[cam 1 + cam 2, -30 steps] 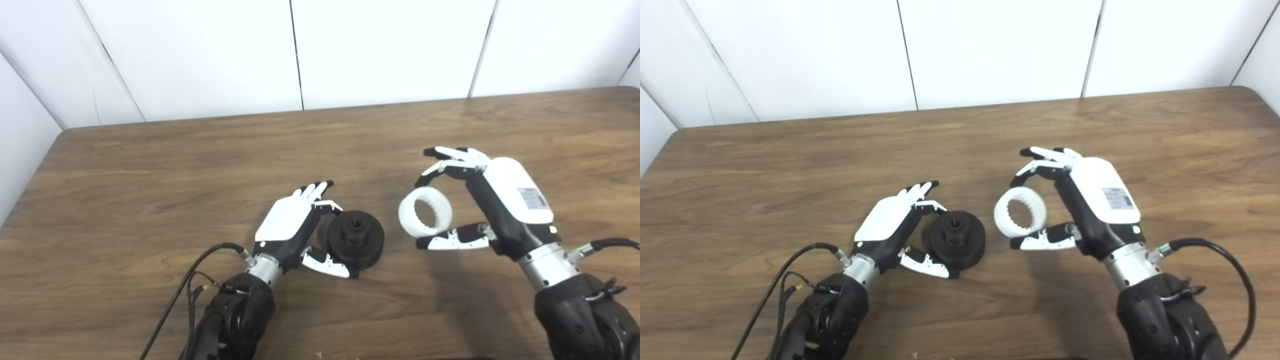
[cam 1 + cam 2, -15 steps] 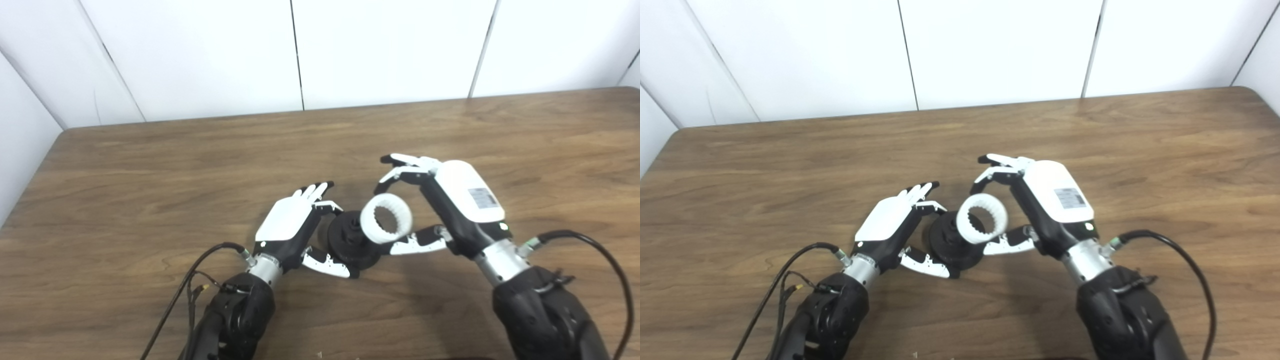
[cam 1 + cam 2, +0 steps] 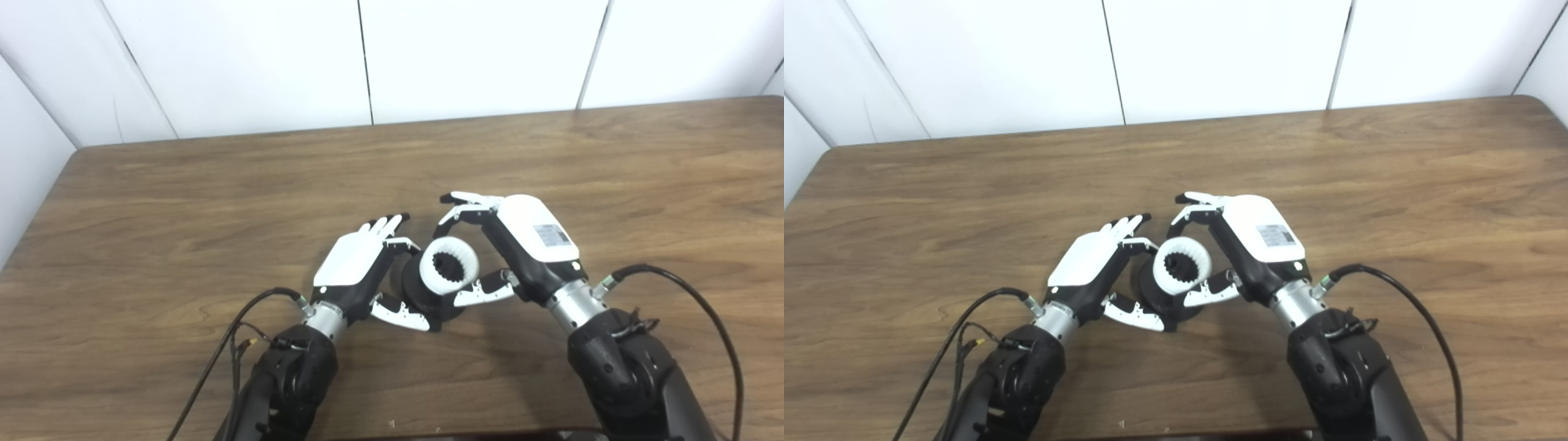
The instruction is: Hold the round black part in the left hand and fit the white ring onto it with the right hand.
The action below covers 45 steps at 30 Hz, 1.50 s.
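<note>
Pinching the white ring [image 3: 449, 267] between curled fingers [image 3: 460, 211] above and thumb [image 3: 481, 295] below, the right hand [image 3: 528, 245] holds it directly over the face of the round black part [image 3: 422, 300]. The ring's toothed inner edge frames the dark hub of the part, which shows through its opening; whether the ring is fully seated or only resting against the part cannot be told from either eye view.

To the left of it, the left hand [image 3: 1090, 264] cradles the black part from the side. Its thumb [image 3: 1133, 315] reaches along the near lower edge of the part, and one curled finger comes over the far upper edge, while the remaining fingers point straight out toward the back of the bench. The hand grips the part loosely rather than wrapping it.

Both hands meet near the middle of the wooden bench [image 3: 184, 202], with the part sitting low on its surface. Black cables [image 3: 692, 294] trail from each wrist toward the near edge. White wall panels [image 3: 1225, 55] stand behind the far edge of the bench.
</note>
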Tool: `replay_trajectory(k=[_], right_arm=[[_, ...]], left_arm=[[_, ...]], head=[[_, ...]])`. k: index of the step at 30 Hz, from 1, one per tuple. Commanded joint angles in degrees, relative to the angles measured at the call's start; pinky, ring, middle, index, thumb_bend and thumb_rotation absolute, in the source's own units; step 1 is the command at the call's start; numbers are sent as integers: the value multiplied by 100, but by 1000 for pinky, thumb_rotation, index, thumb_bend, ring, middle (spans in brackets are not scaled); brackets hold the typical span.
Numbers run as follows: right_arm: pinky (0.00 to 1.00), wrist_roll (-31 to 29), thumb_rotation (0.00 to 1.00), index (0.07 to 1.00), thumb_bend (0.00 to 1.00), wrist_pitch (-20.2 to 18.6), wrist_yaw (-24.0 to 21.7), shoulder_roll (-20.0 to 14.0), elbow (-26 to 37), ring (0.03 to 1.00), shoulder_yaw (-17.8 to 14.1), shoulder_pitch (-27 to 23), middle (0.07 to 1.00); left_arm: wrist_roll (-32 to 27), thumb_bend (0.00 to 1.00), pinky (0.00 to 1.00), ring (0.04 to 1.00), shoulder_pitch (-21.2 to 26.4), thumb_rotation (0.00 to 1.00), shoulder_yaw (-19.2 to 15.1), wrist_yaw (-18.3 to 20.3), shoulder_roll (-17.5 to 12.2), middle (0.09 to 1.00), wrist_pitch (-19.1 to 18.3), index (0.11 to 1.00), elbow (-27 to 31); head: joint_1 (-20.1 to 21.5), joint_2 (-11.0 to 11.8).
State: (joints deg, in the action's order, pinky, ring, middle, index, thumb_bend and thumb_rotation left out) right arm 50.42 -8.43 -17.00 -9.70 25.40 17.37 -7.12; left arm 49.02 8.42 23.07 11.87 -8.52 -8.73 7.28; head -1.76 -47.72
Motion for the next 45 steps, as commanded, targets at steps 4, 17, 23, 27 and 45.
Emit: replay_trajectory(k=[4, 17, 23, 27, 45], right_arm=[[853, 25, 154, 494, 523, 173, 133, 73, -76, 819, 44, -280, 848], [835, 115, 157, 494, 522, 237, 82, 40, -337, 811, 272, -439, 845], [829, 168, 158, 495, 521, 201, -39, -31, -396, 807, 356, -503, 851], [830, 239, 160, 496, 521, 127, -133, -90, -459, 813, 402, -513, 858], [876, 580, 483, 1000, 1000, -515, -2135, -628, 96, 969, 419, -680, 1000]], left_arm=[[39, 970, 1000, 1000, 163, 411, 5, -23, 14, 1000, 25, 605, 232], [81, 975, 1000, 1000, 126, 390, 45, -21, 75, 1000, -69, 608, 277], [123, 978, 1000, 1000, 117, 377, 94, -24, 84, 1000, -128, 619, 329], [96, 978, 1000, 1000, 110, 372, 89, 21, 87, 1000, -175, 620, 353], [76, 967, 1000, 1000, 119, 393, 58, 103, 24, 1000, -207, 618, 400]], head=[[-32, -26], [-73, -67], [-90, -98], [-99, -104], [-84, -129]])
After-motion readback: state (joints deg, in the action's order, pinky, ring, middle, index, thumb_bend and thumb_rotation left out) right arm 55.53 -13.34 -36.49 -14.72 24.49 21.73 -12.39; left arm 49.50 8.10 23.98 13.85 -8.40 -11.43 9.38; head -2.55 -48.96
